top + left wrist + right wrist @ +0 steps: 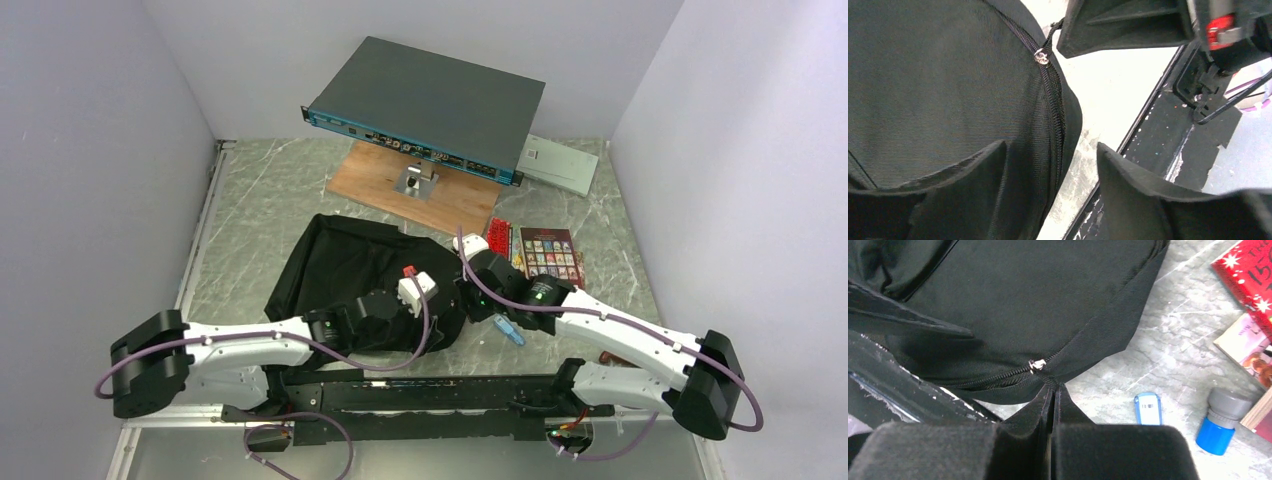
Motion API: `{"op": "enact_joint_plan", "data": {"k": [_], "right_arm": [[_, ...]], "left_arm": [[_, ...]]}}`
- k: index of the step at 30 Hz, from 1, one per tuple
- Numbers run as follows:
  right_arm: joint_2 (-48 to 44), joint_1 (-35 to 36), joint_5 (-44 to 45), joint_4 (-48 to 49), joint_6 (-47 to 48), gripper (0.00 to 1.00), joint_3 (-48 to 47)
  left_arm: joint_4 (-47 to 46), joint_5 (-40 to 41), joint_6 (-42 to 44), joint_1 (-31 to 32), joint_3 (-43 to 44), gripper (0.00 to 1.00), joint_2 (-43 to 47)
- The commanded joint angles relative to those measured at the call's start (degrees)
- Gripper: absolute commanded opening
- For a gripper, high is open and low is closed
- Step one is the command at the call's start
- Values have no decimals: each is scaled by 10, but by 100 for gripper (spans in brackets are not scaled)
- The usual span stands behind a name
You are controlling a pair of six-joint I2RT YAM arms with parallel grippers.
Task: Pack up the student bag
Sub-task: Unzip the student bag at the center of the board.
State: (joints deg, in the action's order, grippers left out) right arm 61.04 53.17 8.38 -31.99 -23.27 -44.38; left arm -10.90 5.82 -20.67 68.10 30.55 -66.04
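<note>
Marbled grey-green table [260, 200] enclosed by pale walls [100, 150], seen from above and from both wrists. One student bag [340, 265] lies flat at the centre, between the two arms. Its long axis runs roughly from far left to near right, and which end is its top cannot be told. The zip along its near-right edge is partly open on the visible stretch, but the contents are hidden. The left gripper [1050, 150] hovers with its fingers spread, one over the black fabric and one over the table's near edge, holding nothing. The right gripper [1053, 390] has its fingers pressed together on the zip pull [1052, 35], just beside the metal slider [1036, 365]. Right of the bag lie two books, one red [498, 238] and one with a grid cover [551, 255]. Nearer are one blue bottle with a grey cap [1220, 427] and one small blue-and-white item [1148, 410]. At the far side, one rack-mount device [425, 105] stands above one wooden board [450, 200], and one flat grey box [560, 162] lies at its right.
</note>
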Motion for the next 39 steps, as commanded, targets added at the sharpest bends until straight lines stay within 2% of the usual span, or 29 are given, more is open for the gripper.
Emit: {"op": "enact_joint_plan", "data": {"k": [1, 3, 7, 20, 30, 39], "right_arm": [[-15, -3, -34, 31, 17, 1, 13], [-13, -3, -42, 33, 23, 5, 14], [-4, -3, -58, 45, 38, 8, 14], [41, -3, -70, 56, 60, 19, 2], [-3, -3, -25, 57, 54, 35, -8], [-47, -5, -35, 110, 35, 56, 17]], "left_arm": [[-8, -7, -1, 2, 23, 67, -30], [-12, -8, -4, 2, 18, 58, -32], [-11, -12, -3, 2, 12, 47, -30], [-14, -24, -3, 2, 5, 31, -30], [-25, -38, -7, 2, 5, 26, -39], [-30, -43, -11, 2, 3, 25, -42]]}}
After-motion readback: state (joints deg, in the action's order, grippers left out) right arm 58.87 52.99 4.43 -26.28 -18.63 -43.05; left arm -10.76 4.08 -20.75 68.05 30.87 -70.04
